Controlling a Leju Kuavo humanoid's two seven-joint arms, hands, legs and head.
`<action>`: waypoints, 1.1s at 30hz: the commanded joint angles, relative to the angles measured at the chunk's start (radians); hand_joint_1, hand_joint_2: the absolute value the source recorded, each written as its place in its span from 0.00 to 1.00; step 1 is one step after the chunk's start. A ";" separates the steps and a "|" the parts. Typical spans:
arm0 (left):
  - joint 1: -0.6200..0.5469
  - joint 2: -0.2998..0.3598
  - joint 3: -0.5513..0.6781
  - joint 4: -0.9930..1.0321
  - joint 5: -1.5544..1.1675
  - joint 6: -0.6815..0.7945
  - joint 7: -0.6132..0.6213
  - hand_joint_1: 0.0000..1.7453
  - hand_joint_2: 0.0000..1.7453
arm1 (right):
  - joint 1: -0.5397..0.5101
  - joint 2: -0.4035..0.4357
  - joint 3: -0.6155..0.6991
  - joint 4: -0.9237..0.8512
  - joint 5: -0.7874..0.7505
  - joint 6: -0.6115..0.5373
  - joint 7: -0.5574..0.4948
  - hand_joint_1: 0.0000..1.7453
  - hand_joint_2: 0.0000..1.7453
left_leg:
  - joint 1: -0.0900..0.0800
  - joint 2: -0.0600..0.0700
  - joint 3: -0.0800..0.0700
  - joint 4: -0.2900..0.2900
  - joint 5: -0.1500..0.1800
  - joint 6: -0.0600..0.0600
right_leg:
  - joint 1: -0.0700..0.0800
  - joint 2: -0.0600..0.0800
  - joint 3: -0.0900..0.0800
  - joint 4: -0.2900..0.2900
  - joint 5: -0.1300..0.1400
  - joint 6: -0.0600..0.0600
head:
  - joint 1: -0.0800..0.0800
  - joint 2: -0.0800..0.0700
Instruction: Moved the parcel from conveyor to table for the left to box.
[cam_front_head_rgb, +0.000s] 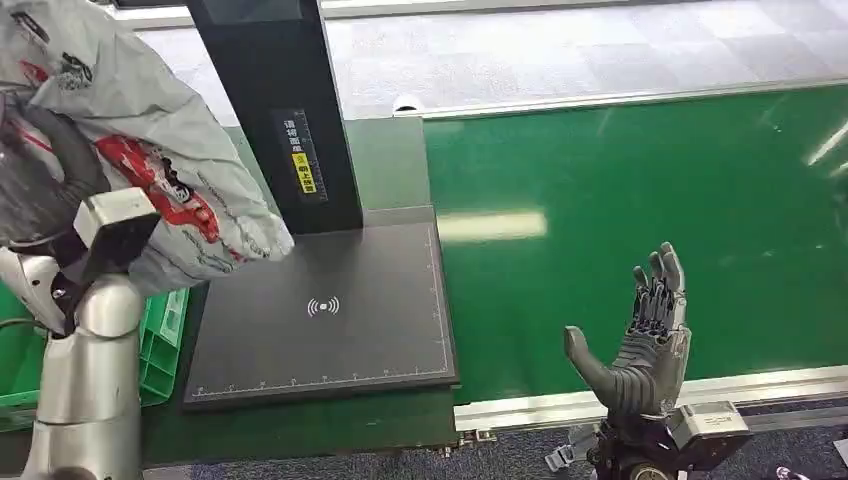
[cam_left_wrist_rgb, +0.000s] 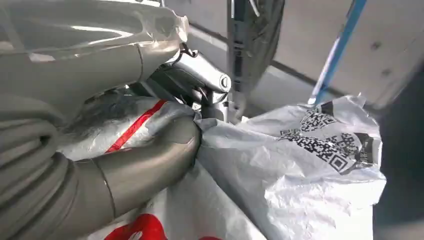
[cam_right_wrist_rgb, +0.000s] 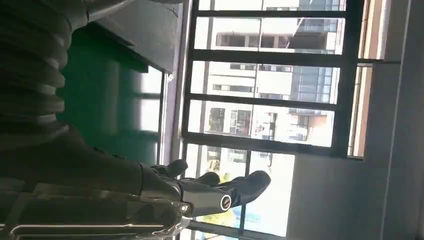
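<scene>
Left hand (cam_front_head_rgb: 45, 195) fingers clamp crumpled parcel (cam_front_head_rgb: 165, 165), upper left of frame. Slack plastic may slip. Right hand (cam_front_head_rgb: 640, 340) fingers spread, empty, lower right.

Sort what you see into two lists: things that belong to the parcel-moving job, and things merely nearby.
Job:
parcel, gripped by left hand
right hand, open
conveyor
scanning table

Nearby:
green crate
black post

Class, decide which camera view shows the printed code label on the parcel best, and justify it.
The left wrist view: the parcel's code label faces that camera close up. The head view shows the parcel in the left hand, label unseen. The right wrist view looks elsewhere.
</scene>
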 joint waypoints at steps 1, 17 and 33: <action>-0.387 0.169 0.146 0.903 -0.193 0.017 0.157 1.00 1.00 | -0.034 -0.016 0.039 0.051 -0.036 -0.019 -0.001 0.00 1.00 | 0.000 0.000 -0.001 0.000 0.003 0.000 | 0.000 -0.001 -0.001 0.001 0.002 -0.001 | 0.000 0.000; -0.365 0.275 0.098 1.284 -0.448 -0.365 0.474 1.00 1.00 | -0.068 -0.006 0.042 0.075 -0.035 -0.003 0.028 0.00 1.00 | 0.000 0.005 -0.002 -0.001 0.002 -0.001 | 0.000 0.004 -0.004 0.001 0.003 -0.003 | 0.000 0.000; -0.288 0.245 0.302 1.231 -0.368 -0.141 0.424 0.00 1.00 | -0.084 0.001 0.041 0.055 -0.002 -0.004 0.068 0.00 1.00 | 0.000 0.002 -0.003 0.000 0.002 -0.001 | 0.000 0.002 -0.004 0.001 0.003 -0.003 | 0.000 0.000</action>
